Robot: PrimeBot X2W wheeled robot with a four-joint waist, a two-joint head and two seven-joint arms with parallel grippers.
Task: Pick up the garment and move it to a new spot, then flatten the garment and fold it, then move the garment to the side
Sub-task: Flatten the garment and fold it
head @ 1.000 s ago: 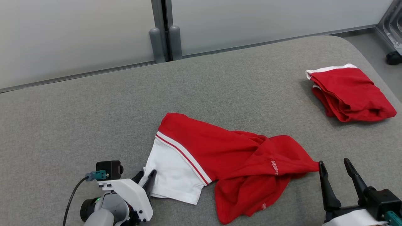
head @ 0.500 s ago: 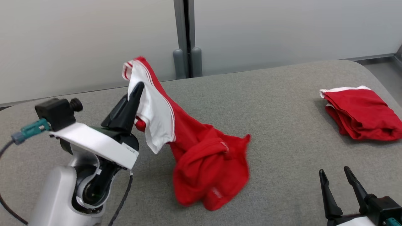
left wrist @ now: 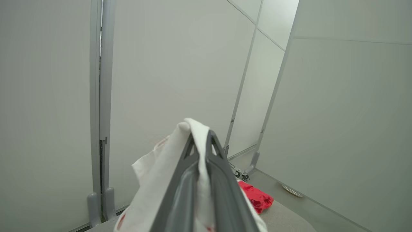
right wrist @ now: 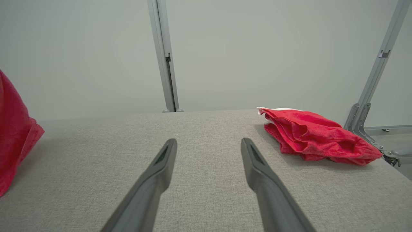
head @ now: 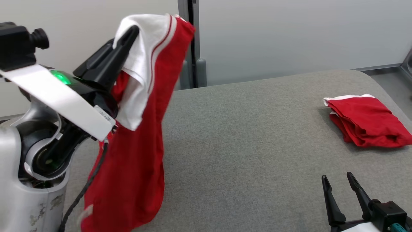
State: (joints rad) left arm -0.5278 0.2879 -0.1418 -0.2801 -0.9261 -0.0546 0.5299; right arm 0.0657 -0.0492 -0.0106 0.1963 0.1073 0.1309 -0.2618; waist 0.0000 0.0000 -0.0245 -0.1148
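Observation:
A red garment (head: 135, 138) with a white panel hangs in the air at the left of the head view, its lower end near the grey padded table (head: 244, 135). My left gripper (head: 132, 32) is raised high and shut on the white part; in the left wrist view the white cloth (left wrist: 180, 167) is pinched between the fingers of the left gripper (left wrist: 200, 138). The garment's red edge (right wrist: 13, 135) shows at the left of the right wrist view. My right gripper (head: 336, 180) stands open low at the right, nothing between its fingers (right wrist: 161, 161).
A second red garment (head: 367, 120), folded, lies at the table's right side, also seen as a red bundle (right wrist: 315, 135) in the right wrist view. Pale partition panels (head: 273, 32) with a grey post (head: 193, 38) stand behind the table.
My left gripper has shut on the garment's white part and lifted it high off the table, so it now hangs. The head camera has shifted. The right gripper has stayed open.

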